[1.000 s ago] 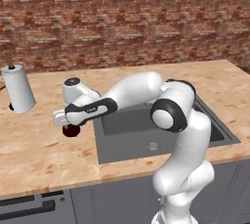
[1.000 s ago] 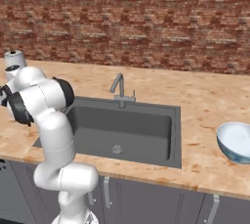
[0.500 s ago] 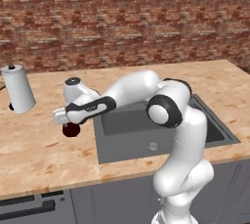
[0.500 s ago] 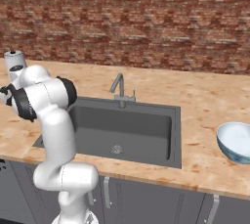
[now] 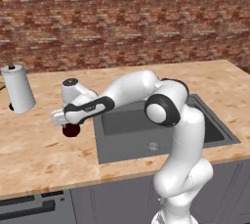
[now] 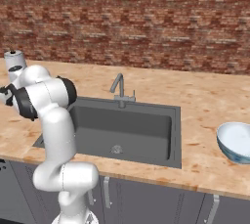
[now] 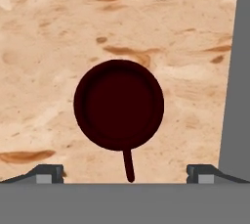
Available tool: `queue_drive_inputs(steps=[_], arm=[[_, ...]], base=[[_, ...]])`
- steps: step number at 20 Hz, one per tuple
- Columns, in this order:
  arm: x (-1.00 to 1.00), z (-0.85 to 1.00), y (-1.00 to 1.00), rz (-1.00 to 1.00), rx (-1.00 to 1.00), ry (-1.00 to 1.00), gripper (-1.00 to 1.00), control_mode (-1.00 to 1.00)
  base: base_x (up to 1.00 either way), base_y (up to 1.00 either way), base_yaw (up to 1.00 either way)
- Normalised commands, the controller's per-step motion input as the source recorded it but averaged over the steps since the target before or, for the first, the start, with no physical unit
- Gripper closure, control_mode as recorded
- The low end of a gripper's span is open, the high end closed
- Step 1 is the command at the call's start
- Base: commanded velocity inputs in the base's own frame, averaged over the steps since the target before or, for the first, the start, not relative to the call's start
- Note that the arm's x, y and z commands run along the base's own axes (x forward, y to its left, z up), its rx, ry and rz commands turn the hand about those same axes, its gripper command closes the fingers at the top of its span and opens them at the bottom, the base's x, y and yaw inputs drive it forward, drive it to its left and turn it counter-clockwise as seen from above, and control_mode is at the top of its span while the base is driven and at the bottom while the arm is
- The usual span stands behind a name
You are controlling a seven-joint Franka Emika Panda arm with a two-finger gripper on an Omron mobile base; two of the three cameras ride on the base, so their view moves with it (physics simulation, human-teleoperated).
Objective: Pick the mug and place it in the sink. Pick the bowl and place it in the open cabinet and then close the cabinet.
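The mug (image 5: 71,130) is small, dark maroon and stands upright on the wooden counter just left of the sink (image 5: 126,141). My gripper (image 5: 67,122) hangs right over it, pointing down. In the hand view I look straight into the mug (image 7: 118,104), its thin handle pointing toward the bottom of the picture. My gripper (image 7: 126,174) is open, with one fingertip on either side of the mug and clear of it. The bowl (image 6: 237,142), white with a blue-green outside, rests on the counter far right of the sink (image 6: 124,131). The cabinet is below the counter.
A paper towel roll (image 5: 18,89) stands at the back left of the counter. A silver faucet (image 6: 119,89) rises behind the sink. The sink's grey rim (image 7: 235,71) runs along the right of the hand view. A brick wall backs the counter.
The arm's elbow has shifted slightly and the hand has sunk a touch over the mug. The gripper stays open and the mug has not moved.
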Motion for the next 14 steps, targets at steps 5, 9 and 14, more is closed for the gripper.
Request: queue_drive_inputs(steps=[5, 9, 14], arm=[[0.0, -0.21, 0.0, 0.0, 0.0, 0.0, -1.0, -1.0], [0.0, -0.31, 0.0, 0.0, 0.0, 0.0, -1.0, -1.0], [0.0, -0.25, 0.0, 0.0, 0.0, 0.0, -1.0, -1.0]], base=[[0.0, 0.0, 0.0], [0.0, 0.0, 0.0], [0.0, 0.0, 0.0]])
